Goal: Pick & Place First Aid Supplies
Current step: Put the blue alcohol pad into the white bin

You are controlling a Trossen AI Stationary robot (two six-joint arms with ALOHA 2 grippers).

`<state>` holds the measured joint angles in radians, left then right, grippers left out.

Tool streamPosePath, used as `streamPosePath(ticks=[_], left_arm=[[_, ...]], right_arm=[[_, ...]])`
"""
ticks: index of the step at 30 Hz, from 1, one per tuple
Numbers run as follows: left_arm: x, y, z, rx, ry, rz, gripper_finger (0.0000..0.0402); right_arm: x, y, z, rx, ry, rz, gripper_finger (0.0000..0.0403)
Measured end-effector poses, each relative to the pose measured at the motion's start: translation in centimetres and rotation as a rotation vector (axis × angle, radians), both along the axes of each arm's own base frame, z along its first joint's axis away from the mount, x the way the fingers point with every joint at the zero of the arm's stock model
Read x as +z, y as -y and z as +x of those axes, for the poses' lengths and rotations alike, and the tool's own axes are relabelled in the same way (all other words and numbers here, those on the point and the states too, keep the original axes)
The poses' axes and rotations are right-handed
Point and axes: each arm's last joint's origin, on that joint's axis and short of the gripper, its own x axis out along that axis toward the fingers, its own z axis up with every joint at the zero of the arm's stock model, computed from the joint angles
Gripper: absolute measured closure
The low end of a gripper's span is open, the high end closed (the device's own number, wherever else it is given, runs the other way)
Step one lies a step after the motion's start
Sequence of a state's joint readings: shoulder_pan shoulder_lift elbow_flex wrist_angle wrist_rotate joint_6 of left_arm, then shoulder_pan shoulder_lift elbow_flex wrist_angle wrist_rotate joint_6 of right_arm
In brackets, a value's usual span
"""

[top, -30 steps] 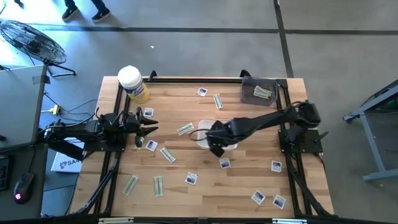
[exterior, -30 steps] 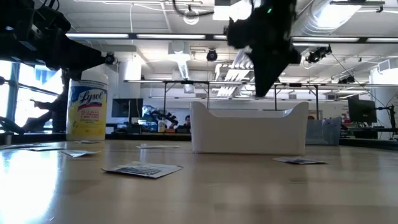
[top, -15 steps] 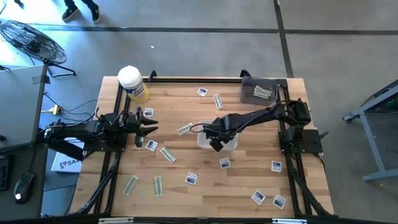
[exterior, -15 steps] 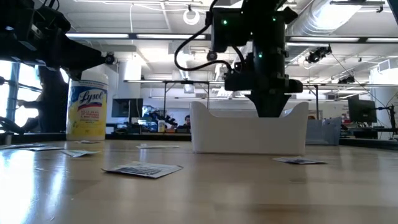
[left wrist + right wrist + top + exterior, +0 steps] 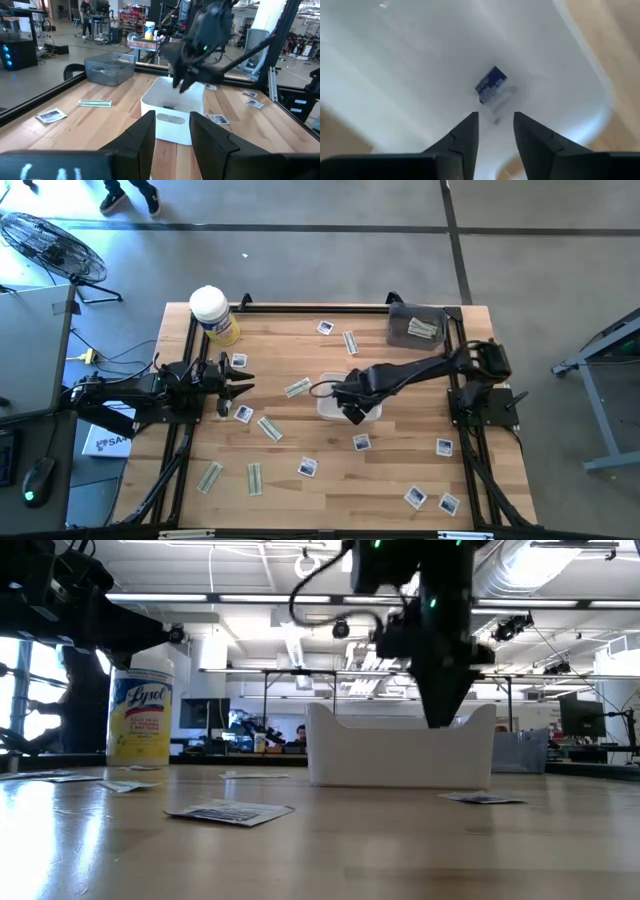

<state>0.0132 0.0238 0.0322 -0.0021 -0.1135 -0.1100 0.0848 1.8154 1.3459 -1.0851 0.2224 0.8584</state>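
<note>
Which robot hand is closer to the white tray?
Right. The right gripper hangs open just above the white tray; the left gripper waits off to the tray's left side.

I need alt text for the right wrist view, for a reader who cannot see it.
The right gripper, fingers apart and empty, hangs over the white tray. One square white packet with dark-blue print lies inside the tray. Wooden table shows beyond the tray's rim.
</note>
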Motion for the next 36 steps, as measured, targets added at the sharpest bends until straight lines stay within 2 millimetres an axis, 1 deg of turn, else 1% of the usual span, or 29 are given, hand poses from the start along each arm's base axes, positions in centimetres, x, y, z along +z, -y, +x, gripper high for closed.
streamPosePath(ticks=[4, 7, 9, 12, 16, 18, 20, 24, 25, 27, 32, 36], left_arm=[[0.0, 0.0, 0.0, 0.000, 0.000, 0.000, 0.0283], [0.0, 0.0, 0.0, 0.000, 0.000, 0.000, 0.0283], [0.0, 0.0, 0.0, 0.000, 0.000, 0.000, 0.0283], [0.0, 0.0, 0.0, 0.000, 0.000, 0.000, 0.0283], [0.0, 0.0, 0.0, 0.001, 0.000, 0.000, 0.0283], [0.0, 0.0, 0.0, 0.001, 0.001, 0.000, 0.0283], [0.0, 0.0, 0.0, 0.001, 0.000, 0.000, 0.0283], [0.0, 0.0, 0.0, 0.001, 0.000, 0.000, 0.0283], [0.0, 0.0, 0.0, 0.001, 0.001, 0.000, 0.0283], [0.0, 0.0, 0.0, 0.001, 0.000, 0.000, 0.0283], [0.0, 0.0, 0.0, 0.001, 0.000, 0.000, 0.0283], [0.0, 0.0, 0.0, 0.002, 0.001, 0.000, 0.0283]], right_arm=[[3.3, -2.1, -1.7, 0.011, 0.073, -0.001, 0.0272], [5.6, -4.1, -3.7, 0.012, 0.122, 0.024, 0.0270], [6.8, -5.4, -5.3, 0.010, 0.129, 0.047, 0.0270], [7.8, -7.5, -7.5, -0.017, 0.095, 0.085, 0.0270], [7.7, -10.1, -9.8, -0.048, -0.009, 0.106, 0.0269], [7.1, -11.2, -10.7, -0.087, -0.063, 0.141, 0.0269], [6.1, -12.3, -11.6, -0.130, -0.128, 0.192, 0.0269], [2.9, -13.5, -14.3, -0.248, -0.331, 0.263, 0.0269], [2.0, -13.6, -14.9, -0.274, -0.359, 0.274, 0.0269], [0.3, -13.6, -15.6, -0.306, -0.356, 0.285, 0.0269], [-3.5, -13.0, -16.0, -0.298, -0.285, 0.349, 0.0269], [-5.6, -12.1, -16.7, -0.306, -0.293, 0.348, 0.0269]])
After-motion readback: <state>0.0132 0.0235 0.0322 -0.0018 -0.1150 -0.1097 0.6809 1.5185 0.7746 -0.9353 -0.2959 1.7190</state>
